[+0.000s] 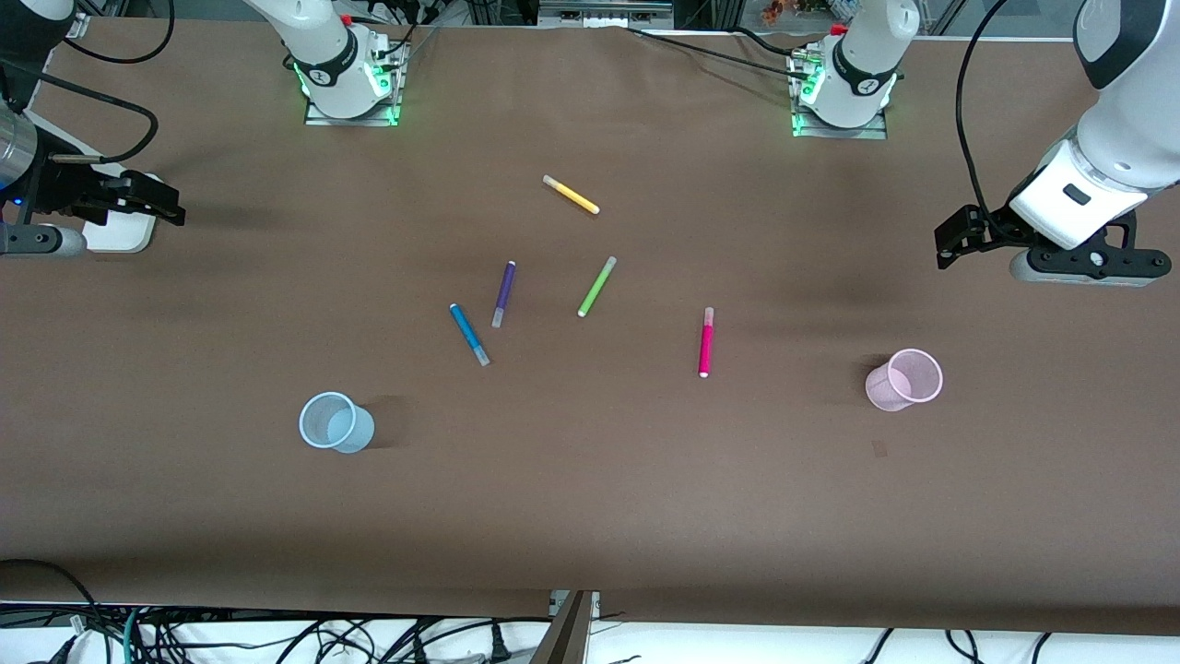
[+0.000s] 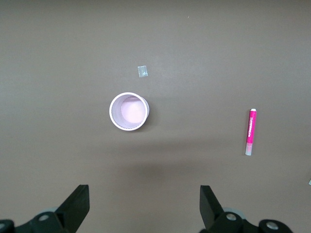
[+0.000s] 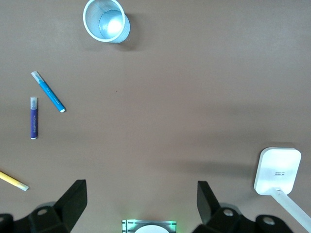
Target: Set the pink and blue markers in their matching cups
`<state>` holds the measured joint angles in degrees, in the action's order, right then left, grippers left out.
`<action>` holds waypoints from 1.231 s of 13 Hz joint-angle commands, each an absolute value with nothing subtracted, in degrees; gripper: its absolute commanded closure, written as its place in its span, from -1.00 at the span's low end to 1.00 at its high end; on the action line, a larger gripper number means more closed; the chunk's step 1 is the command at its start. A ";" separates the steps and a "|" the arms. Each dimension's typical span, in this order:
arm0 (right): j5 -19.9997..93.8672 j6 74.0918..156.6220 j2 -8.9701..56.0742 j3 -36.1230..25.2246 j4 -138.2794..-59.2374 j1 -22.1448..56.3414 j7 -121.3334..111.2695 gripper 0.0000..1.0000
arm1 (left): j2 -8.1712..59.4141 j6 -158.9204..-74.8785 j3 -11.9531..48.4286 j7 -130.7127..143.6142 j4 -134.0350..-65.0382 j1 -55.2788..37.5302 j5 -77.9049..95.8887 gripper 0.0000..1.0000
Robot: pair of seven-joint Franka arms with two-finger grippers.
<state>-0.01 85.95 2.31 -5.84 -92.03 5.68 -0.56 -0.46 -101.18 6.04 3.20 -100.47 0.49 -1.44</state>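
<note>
With nothing picked up yet, my left gripper [image 2: 143, 208] and right gripper [image 3: 141, 206] hung spread wide and empty over their own ends of the table. The pink marker [image 1: 706, 342] and blue marker [image 1: 468, 334] lay flat mid-table. Next, I judged, came a descent onto one. The pink cup [image 1: 904, 379] and blue cup [image 1: 336, 422] stood empty.

I log: yellow marker [image 1: 571, 195] farthest from camera | green marker [image 1: 596, 287] and purple marker [image 1: 503, 293] mid-table | blue marker [image 1: 469, 334] just beside purple marker, nearer | blue cup [image 1: 336, 422] nearest, right arm's end | pink marker [image 1: 706, 342] between green marker and pink cup [image 1: 904, 379]
</note>
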 commanded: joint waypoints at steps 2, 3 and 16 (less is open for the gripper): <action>-0.35 84.11 3.60 -5.45 -89.47 5.45 -1.14 -1.00 | -1.23 -100.28 6.06 2.02 -100.37 0.53 -0.26 -1.00; -0.35 84.11 3.60 -5.45 -89.47 5.45 -1.14 -1.00 | -1.23 -100.28 5.98 1.93 -100.37 0.53 -0.26 -1.00; 1.05 93.58 22.03 -2.55 -86.84 16.15 -0.79 -1.00 | 13.33 -103.42 18.62 3.16 -101.07 -1.32 0.00 -1.00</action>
